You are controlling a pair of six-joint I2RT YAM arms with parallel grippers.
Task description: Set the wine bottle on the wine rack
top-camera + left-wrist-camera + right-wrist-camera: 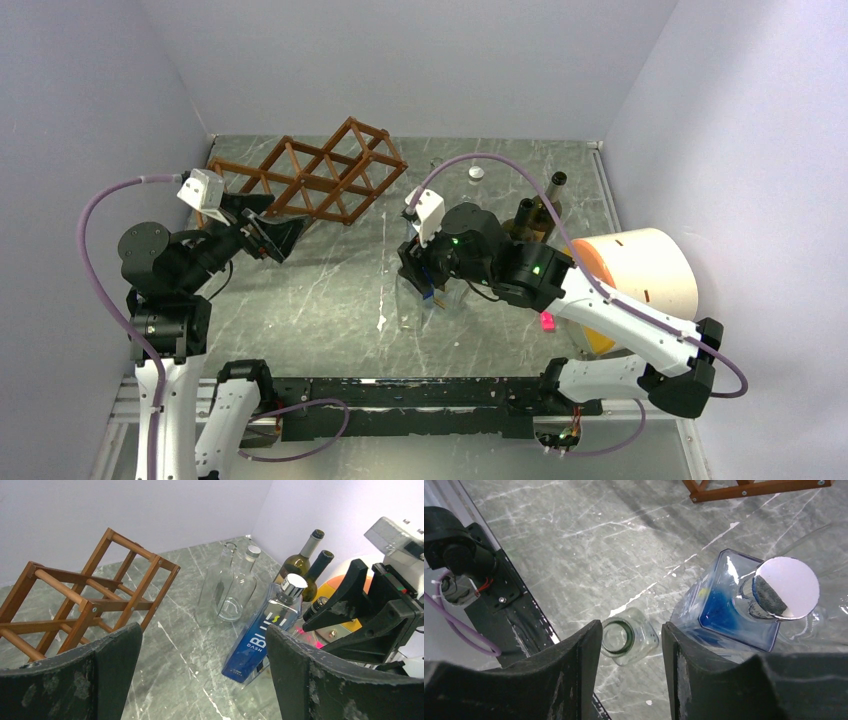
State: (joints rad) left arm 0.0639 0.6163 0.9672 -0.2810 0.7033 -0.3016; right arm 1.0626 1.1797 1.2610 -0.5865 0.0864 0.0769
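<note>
Wine rack (754, 489): your right wrist view shows one lower bar only, cut by the top edge; the left wrist view crops it at the left edge.
Clear bottle (646, 641): you see only mouth and shoulders from above; contact with the right gripper (630, 630) cannot be told.
Blue bottle (260, 630): right side partly hidden behind a finger (320, 680) of the left gripper (202, 630); label only partly readable.
Dark wine bottles (299, 562): lower bodies partly hidden behind the blue bottle and the right gripper.
Cream cylinder (640, 265): near side covered by the right arm.
Pink object (547, 322): too small for you to identify.
</note>
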